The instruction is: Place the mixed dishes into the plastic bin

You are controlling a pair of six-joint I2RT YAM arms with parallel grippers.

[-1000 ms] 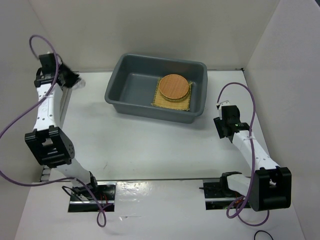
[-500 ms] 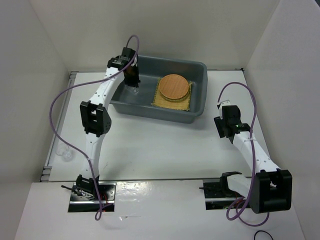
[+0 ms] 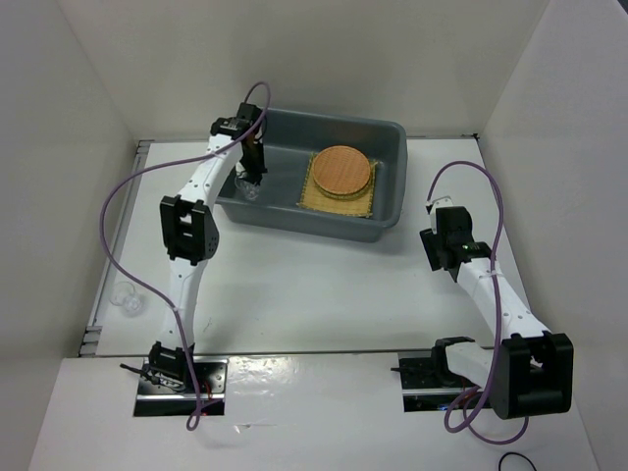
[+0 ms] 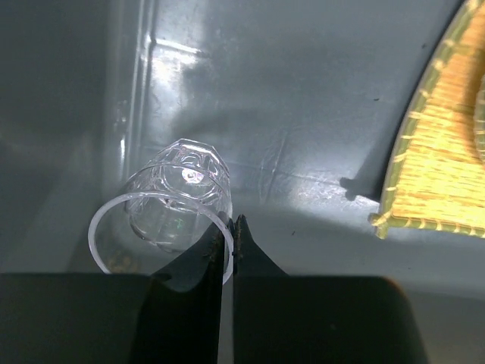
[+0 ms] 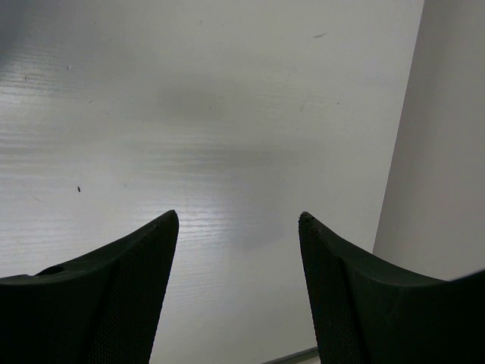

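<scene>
The dark grey plastic bin (image 3: 388, 132) stands at the back of the table. In its right half a round orange-brown plate (image 3: 341, 169) lies on a square tan woven plate (image 3: 316, 200), whose corner also shows in the left wrist view (image 4: 447, 167). My left gripper (image 3: 252, 181) reaches down into the bin's left end. Its jaws (image 4: 232, 224) are shut on the rim of a small clear cup (image 4: 178, 199), which hangs tilted just above the bin floor (image 4: 303, 91). My right gripper (image 5: 239, 220) is open over bare table, right of the bin (image 3: 439, 253).
Another clear cup (image 3: 128, 299) lies at the table's left edge, beside the left arm. White walls close in the left, back and right sides. The right wall stands close to my right gripper (image 5: 455, 136).
The left arm swung from the table's far left corner over into the bin with the cup, then sank a little toward the bin's left wall. The right arm has stayed still.
</scene>
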